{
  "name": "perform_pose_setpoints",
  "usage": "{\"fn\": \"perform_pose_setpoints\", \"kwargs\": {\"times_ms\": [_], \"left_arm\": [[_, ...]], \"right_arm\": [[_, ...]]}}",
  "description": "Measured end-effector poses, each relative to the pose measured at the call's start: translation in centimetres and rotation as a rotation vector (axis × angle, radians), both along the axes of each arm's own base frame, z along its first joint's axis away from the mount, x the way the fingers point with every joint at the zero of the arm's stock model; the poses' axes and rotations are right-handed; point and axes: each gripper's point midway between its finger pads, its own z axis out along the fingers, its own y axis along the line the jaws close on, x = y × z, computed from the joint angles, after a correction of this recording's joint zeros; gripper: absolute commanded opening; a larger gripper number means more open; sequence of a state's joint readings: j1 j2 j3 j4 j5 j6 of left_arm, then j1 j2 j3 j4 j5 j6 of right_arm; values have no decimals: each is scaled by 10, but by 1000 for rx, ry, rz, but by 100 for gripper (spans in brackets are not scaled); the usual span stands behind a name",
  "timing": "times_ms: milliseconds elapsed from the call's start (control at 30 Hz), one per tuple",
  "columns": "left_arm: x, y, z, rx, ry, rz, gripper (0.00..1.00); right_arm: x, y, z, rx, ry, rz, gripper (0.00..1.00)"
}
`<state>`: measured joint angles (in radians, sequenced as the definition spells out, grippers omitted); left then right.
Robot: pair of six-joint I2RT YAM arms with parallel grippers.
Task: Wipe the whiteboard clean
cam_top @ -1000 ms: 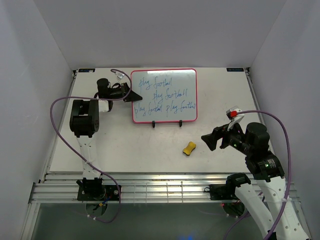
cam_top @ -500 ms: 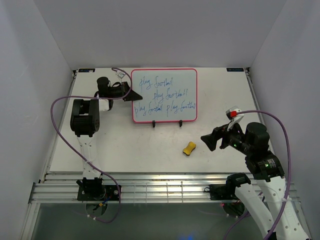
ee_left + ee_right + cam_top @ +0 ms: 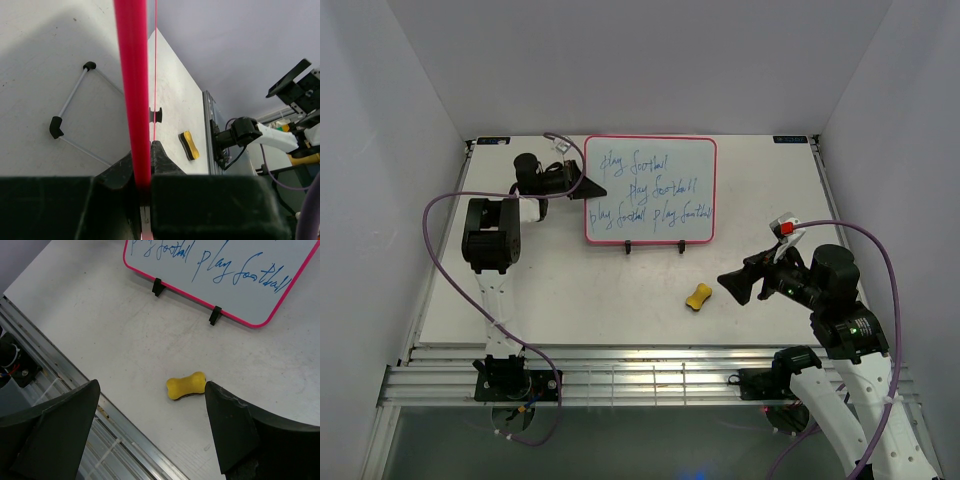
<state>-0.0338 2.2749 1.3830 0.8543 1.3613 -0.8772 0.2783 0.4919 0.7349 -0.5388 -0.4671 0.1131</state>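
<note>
Where the whiteboard (image 3: 650, 190) stands: on the table (image 3: 570, 290), propped at a tilt on its wire stand (image 3: 75, 100), with the written face turned toward the arms' bases.
Whiteboard face: glossy white inside a thin pink-red frame, with three lines of blue handwriting (image 3: 235, 272) across most of it (the words read "play football", repeated).
Left gripper (image 3: 588, 190): at the whiteboard's left edge, jaws pressed together on the frame. In the left wrist view the red frame runs straight up out of the pinch between the two black fingers (image 3: 120, 172).
Right gripper (image 3: 733, 285): in front of the whiteboard, off toward its lower right corner, with jaws spread wide and nothing between them.
Eraser (image 3: 697, 296): yellow and bone-shaped, lying flat on the table in front of the whiteboard's lower edge, near the right-hand foot but clear of it. In the right wrist view it shows between the spread fingers, closer to the right one.
Black stand feet: two of them, sticking out below the whiteboard's lower frame, one toward each end.
Stand legs: thin pale wire behind the whiteboard, ending in black tips.
</note>
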Motion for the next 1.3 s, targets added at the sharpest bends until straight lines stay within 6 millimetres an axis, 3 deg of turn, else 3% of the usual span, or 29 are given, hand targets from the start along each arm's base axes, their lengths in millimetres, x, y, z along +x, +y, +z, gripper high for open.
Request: {"fn": "perform_pose_setpoints", "kwargs": {"times_ms": [567, 733, 833, 1033, 1167, 1300], "left_arm": [[13, -3, 42, -79, 0, 88, 0], [17, -9, 67, -94, -9, 106, 0], [14, -13, 95, -105, -14, 124, 0], [-15, -10, 188, -139, -87, 241, 0], [-53, -1, 245, -171, -155, 319, 0], [-91, 8, 270, -194, -176, 397, 0]], "right_arm": [[7, -9, -1, 26, 16, -99, 90], [19, -22, -8, 35, 61, -230, 90], [28, -30, -14, 72, 131, -347, 90], [38, -24, -28, 187, 251, -419, 92], [40, -20, -65, 249, 399, -487, 93], [44, -24, -102, 233, 544, -615, 95]]}}
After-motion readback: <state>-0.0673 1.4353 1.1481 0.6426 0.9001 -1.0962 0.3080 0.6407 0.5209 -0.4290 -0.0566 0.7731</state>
